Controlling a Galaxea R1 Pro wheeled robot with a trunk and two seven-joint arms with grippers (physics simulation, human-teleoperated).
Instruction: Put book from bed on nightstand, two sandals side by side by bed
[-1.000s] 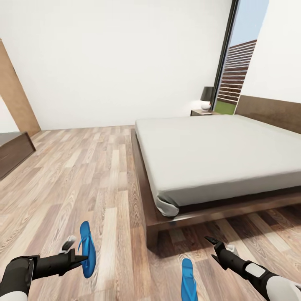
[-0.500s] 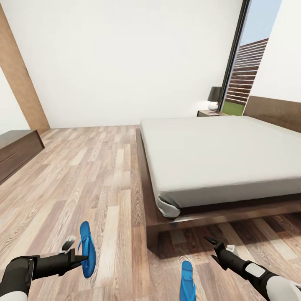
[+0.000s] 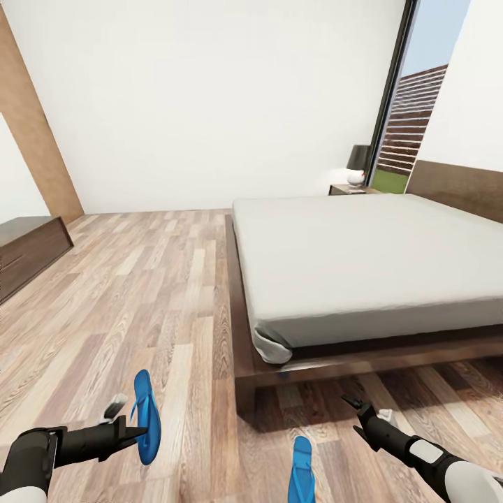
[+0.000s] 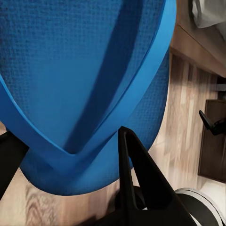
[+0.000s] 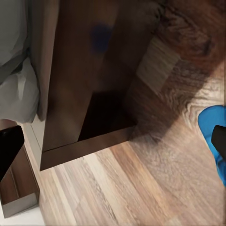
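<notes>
Your view has slid nearer the bed (image 3: 363,265) corner — your left gripper (image 3: 137,427) stays clamped on one sandal (image 3: 146,416), the other sandal (image 3: 302,469) lies on the floor before that corner, your right gripper (image 3: 355,413) apart and empty.

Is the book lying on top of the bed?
No, the bed's pale mattress top is bare in the head view, with no book on it.

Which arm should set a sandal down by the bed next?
Left. Its tool is already shut on a sandal; the right tool holds nothing, and the other sandal lies on the floor near the bed.
</notes>
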